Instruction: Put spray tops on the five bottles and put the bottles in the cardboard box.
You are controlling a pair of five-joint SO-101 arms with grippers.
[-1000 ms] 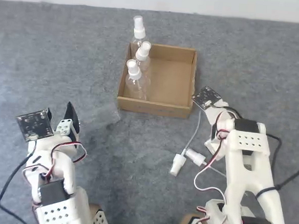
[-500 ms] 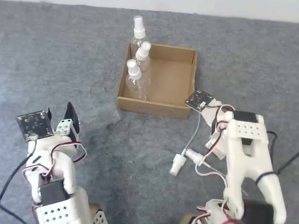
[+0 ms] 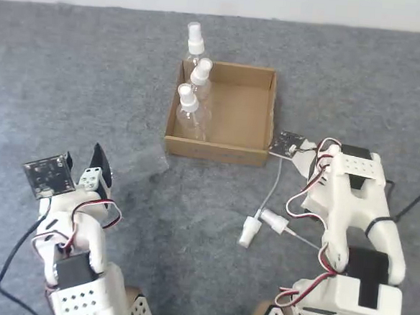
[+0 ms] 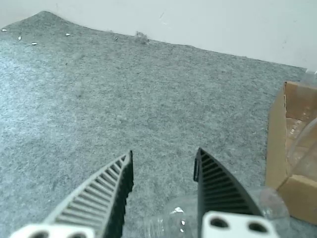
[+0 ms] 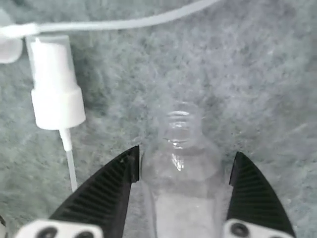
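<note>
Three capped bottles (image 3: 189,114) in box (image 3: 221,152), right pincer (image 5: 185,152) — spread — astride uncapped bottle (image 5: 179,130)

This has the look of a small robotics lab bench. The left arm (image 3: 75,234) and right arm (image 3: 350,218) are bare white plastic with exposed circuit boards (image 3: 48,175) and loose wires (image 3: 95,208), set on grey felt (image 3: 72,68). Ahead of the left gripper (image 4: 164,151) the felt meets a plain white wall (image 4: 223,20), with lint (image 4: 142,36) at its foot.
</note>
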